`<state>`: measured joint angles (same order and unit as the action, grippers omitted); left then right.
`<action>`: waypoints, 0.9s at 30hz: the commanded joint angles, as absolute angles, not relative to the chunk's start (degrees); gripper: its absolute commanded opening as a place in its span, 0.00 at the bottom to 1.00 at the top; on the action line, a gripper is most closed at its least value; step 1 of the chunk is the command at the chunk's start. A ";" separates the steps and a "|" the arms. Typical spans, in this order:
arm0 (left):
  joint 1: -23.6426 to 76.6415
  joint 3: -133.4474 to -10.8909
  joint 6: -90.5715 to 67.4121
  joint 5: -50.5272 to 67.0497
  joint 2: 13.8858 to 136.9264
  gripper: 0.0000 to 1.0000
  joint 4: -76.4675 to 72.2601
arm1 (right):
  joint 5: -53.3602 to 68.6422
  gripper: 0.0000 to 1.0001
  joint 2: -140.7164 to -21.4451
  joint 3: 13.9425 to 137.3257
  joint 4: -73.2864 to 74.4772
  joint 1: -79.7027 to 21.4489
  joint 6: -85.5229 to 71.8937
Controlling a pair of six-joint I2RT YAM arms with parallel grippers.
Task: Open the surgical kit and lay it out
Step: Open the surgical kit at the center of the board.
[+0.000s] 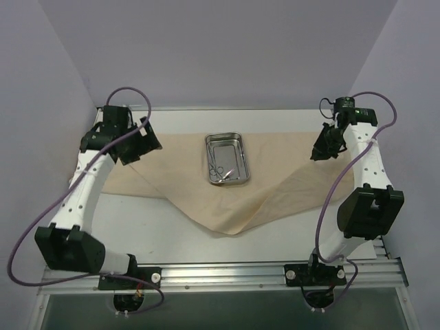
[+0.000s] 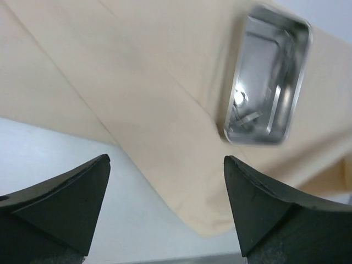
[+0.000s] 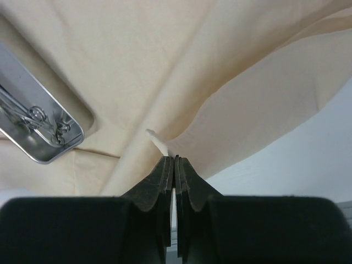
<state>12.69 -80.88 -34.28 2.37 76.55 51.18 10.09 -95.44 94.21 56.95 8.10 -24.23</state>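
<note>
Step in hand: unfolding the wrap, right side being drawn out. The beige rectangular cloth wrap (image 1: 172, 172) is spread across the middle of the white bench (image 1: 158, 227). Its left part lies flat and a pointed flap reaches toward the near edge. The right part is raised off the bench in a slack ridge. The shiny rectangular steel tray (image 1: 225, 146) sits on the cloth about mid-bench. The thin metal instruments (image 1: 221, 172) lie inside it at its near end, so laying them out is not yet done. The left fingers (image 2: 71, 203) are wide apart with nothing between them, hovering above the left part of the cloth and touching nothing. That side looks unfinished. The right fingers (image 3: 162, 176) are pressed together on a small pinch of the cloth edge, and a white bit of hem pokes out just past the tips. The fabric hangs from that pinch. The next move probably calls for carrying the pinched edge outward to the right until the ridge flattens, lowering it to the bench, then letting go. The pull should be gentle, since the tray rests on the same cloth and could slide. After that the instruments likely come out of the tray.
</note>
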 commanded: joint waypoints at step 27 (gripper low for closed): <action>-14.68 -138.51 -20.92 -12.12 141.50 0.76 46.15 | 15.82 0.00 -82.88 84.81 50.71 6.24 -20.57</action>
